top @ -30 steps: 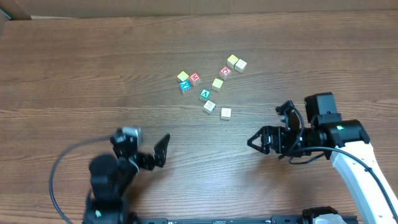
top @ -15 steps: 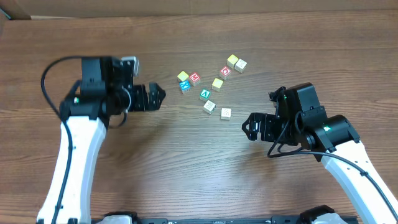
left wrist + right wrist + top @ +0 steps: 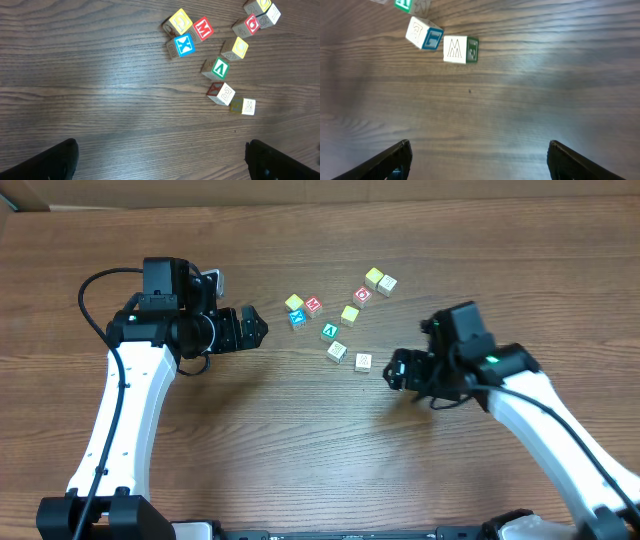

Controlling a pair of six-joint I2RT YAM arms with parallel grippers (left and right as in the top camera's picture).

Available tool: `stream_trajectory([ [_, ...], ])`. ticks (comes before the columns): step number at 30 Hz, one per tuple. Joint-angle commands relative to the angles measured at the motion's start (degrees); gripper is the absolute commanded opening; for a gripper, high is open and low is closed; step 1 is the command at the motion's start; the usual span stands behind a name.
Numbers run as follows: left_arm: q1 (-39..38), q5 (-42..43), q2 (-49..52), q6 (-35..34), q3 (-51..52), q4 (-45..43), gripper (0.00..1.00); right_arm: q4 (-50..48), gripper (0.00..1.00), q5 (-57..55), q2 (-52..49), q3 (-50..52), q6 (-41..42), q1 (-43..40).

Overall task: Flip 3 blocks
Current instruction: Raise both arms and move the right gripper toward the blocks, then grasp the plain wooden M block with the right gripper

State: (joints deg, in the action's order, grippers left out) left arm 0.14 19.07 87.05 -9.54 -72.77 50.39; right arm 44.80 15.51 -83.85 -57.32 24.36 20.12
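Three small blocks lie together on the wooden table: a green-and-white one (image 3: 330,331) (image 3: 219,68), a pale cream one (image 3: 337,351) (image 3: 221,93) (image 3: 424,33) and a second cream one with a faint M (image 3: 363,362) (image 3: 243,106) (image 3: 460,49). My right gripper (image 3: 393,370) (image 3: 479,150) is open and empty, just right of the M block and not touching it. To the left of the cluster, my left gripper (image 3: 256,330) (image 3: 162,165) is wide open over bare wood. Only the dark fingertips (image 3: 60,160) (image 3: 402,150) show at the bottom corners of the wrist views.
Other letter cubes sit close by: a yellow one (image 3: 294,302), a red M (image 3: 313,305), a blue X (image 3: 297,318), another yellow (image 3: 349,313), a red one (image 3: 362,294), and a yellow and cream pair (image 3: 380,280) at the back. Cardboard shows at the far left corner (image 3: 20,200).
The left arm swung up from the near edge to the left of the cluster. The right gripper moved left toward the M block, its jaws slightly narrower.
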Motion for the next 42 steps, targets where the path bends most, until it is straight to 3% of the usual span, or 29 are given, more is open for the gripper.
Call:
stream_trajectory([
  [1, 0.20, 0.00, 0.28, -1.01, -1.09, -0.02, 1.00, -3.48, 0.87, -0.76, -3.96, -2.69, 1.03, 2.25],
  [7, 0.15, 0.00, 0.28, -1.01, -1.09, -0.02, 1.00, -4.52, 0.85, -8.37, -10.12, -8.83, 2.43, 6.14],
  [15, 0.15, 0.00, 0.28, -1.01, -1.09, -0.02, 1.00, -5.16, 0.83, -12.39, -17.33, -11.47, 11.91, 8.33],
  [24, 0.15, 0.02, 0.28, -1.03, -1.09, 0.02, 1.00, -8.85, 0.79, -10.95, -21.49, -11.45, 11.45, 8.92],
  [31, 0.15, 0.02, 0.28, -1.03, -1.09, 0.35, 1.00, -10.58, 0.67, -10.97, -23.45, -11.39, 11.96, 8.92],
  [42, 0.15, 0.02, 0.28, -1.03, -1.09, 0.61, 1.00, -12.46, 0.63, -10.75, -27.21, -11.39, 13.20, 8.92],
])
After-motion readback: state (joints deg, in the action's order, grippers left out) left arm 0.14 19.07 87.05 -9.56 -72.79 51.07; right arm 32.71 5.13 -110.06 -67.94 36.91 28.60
